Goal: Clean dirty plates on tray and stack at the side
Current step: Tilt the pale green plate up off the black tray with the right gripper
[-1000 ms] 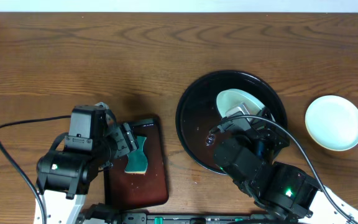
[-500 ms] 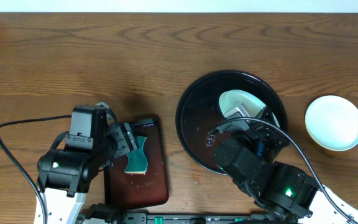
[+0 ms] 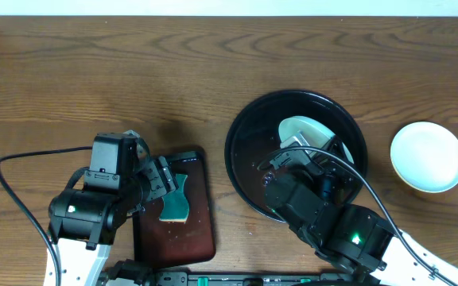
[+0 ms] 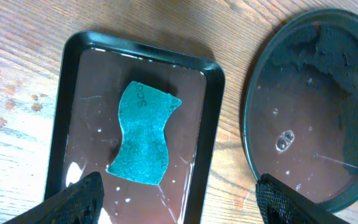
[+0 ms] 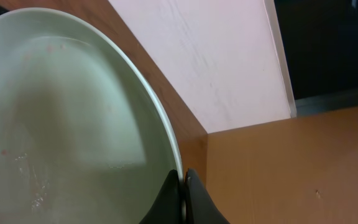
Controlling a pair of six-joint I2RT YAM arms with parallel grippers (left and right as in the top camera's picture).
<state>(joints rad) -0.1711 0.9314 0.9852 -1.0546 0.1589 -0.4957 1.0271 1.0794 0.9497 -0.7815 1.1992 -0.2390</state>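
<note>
A pale mint-white plate (image 3: pixel 307 129) is held tilted over the far side of the round black tray (image 3: pixel 241 163). My right gripper (image 5: pixel 183 178) is shut on its rim, and faint red specks show on the plate's face (image 5: pixel 67 118). A second pale plate (image 3: pixel 428 156) lies flat on the table to the right of the tray. My left gripper (image 4: pixel 182 200) hangs open above a brown rectangular tray (image 4: pixel 211 124). A teal sponge (image 4: pixel 143 134) lies in that tray, ahead of the open fingers (image 4: pixel 79 196) and untouched.
Water drops and a bubble sit on the black tray's floor (image 4: pixel 284 142). The brown tray (image 3: pixel 201 230) is wet and lies left of the round one, with a strip of bare wood between them. A black cable (image 3: pixel 22 159) loops at the left.
My right arm has shifted slightly to the left with the plate still in its grip. The left arm and the sponge have not moved.
</note>
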